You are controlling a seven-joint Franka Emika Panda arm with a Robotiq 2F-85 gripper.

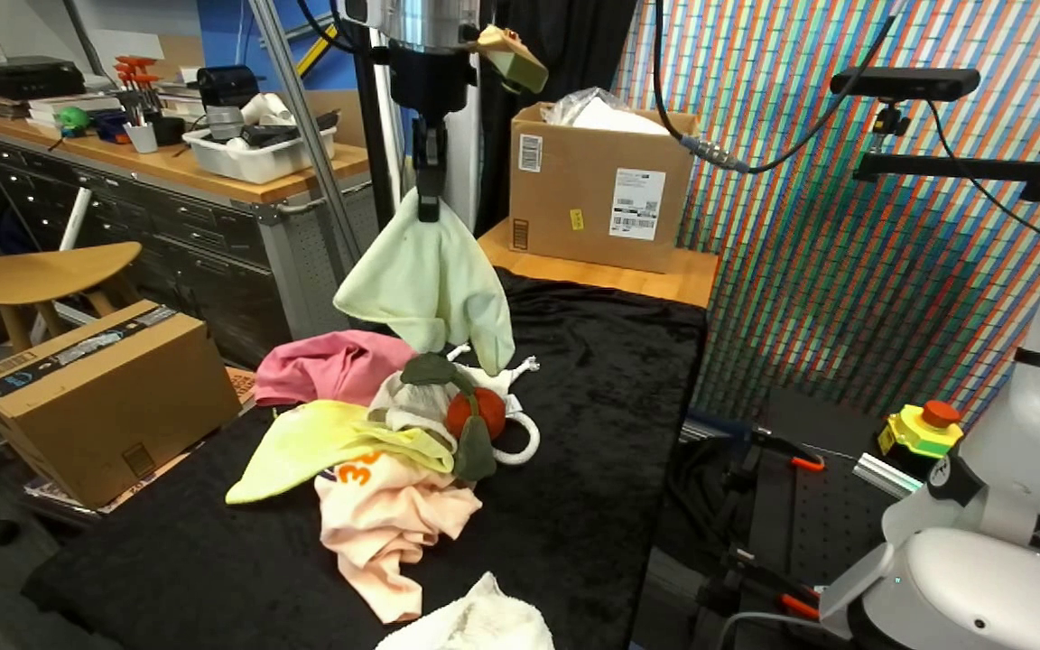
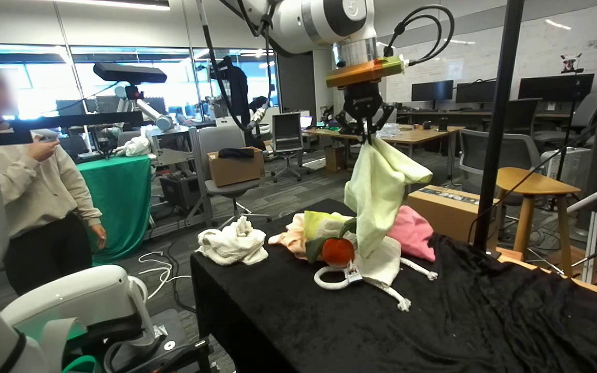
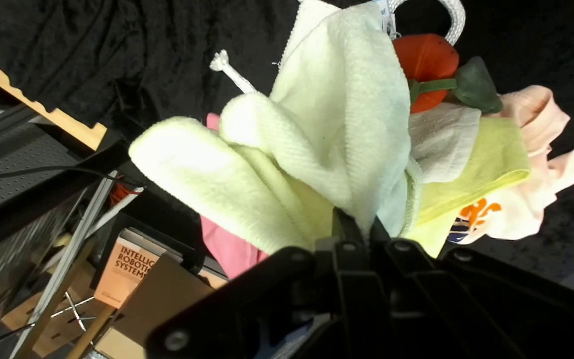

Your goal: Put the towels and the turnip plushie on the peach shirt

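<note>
My gripper point(image 1: 430, 209) is shut on a pale green towel point(image 1: 434, 280), which hangs from the fingertips over the pile. In the wrist view folds of this towel point(image 3: 312, 124) spread beyond the fingers point(image 3: 345, 227). Whether its lowest corner touches the pile I cannot tell. The peach shirt point(image 1: 403, 519) lies crumpled, partly under a yellow cloth point(image 1: 321, 447) and a greyish-white cloth point(image 1: 416, 403). Beside them sits the red, green-leaved turnip plushie point(image 2: 338, 252). A white towel point(image 2: 232, 243) lies apart, near the table edge.
A pink cloth point(image 1: 339, 366) adjoins the pile. White rope ends and a rope ring point(image 2: 329, 280) lie by the plushie. Behind the black-covered table point(image 1: 592, 433) stands a cardboard box point(image 1: 601, 190). A dark pole point(image 2: 500, 129) rises beside the table, and a person point(image 2: 44, 181) stands nearby.
</note>
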